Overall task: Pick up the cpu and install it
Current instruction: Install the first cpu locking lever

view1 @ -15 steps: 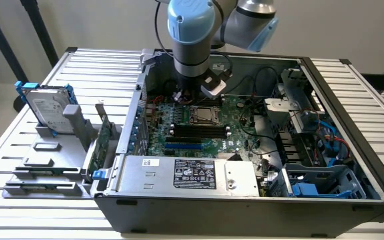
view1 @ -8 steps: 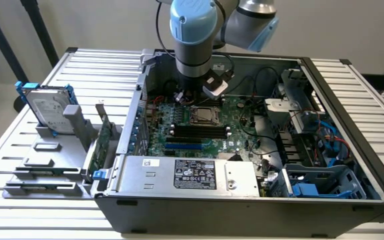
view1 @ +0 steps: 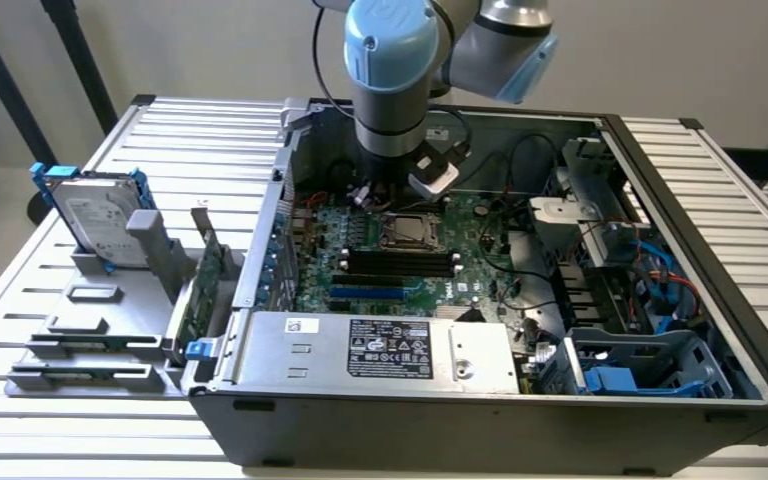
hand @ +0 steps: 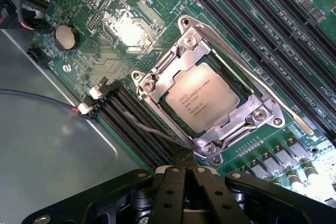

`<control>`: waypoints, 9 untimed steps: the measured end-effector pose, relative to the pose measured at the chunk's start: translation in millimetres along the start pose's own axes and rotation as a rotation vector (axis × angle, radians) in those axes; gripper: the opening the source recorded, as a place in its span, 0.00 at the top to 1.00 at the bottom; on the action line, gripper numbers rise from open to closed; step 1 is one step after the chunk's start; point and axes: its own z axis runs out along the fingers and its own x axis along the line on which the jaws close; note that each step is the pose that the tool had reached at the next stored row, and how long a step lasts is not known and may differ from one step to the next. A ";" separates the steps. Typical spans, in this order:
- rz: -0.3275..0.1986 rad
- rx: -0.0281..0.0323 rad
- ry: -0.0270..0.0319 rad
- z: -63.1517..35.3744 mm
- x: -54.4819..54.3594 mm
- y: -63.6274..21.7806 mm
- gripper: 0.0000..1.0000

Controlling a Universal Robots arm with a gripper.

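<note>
Gripper (hand: 184, 174): fingers are being held pressed together with nothing between them; hovering low over the motherboard (hand: 131, 30) inside the open computer case (view1: 704, 210).
Cpu (hand: 202, 98): is being seen seated in the socket, silvery top facing up, printed text visible; metal retention frame (hand: 239, 121) is lying around its edges.
Exterior check: socket (view1: 408, 232) is sitting just below the arm's wrist (view1: 387, 165), mid-board.
Key relation: cpu is lying just ahead of the fingertips, near but apart, not being touched; chip is square, so no long axis; edges are running diagonal to the fingers' line.
Memory slots (hand: 139, 127): are running beside the socket, close to the fingertips.
Task state: cpu is judged already placed in the socket.
</note>
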 end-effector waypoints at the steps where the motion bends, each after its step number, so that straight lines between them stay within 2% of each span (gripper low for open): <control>1: 0.000 0.0000 0.0000 0.4 0.5 0.6 0.89; 9: 0.000 0.0000 0.0001 1.9 3.4 4.0 0.89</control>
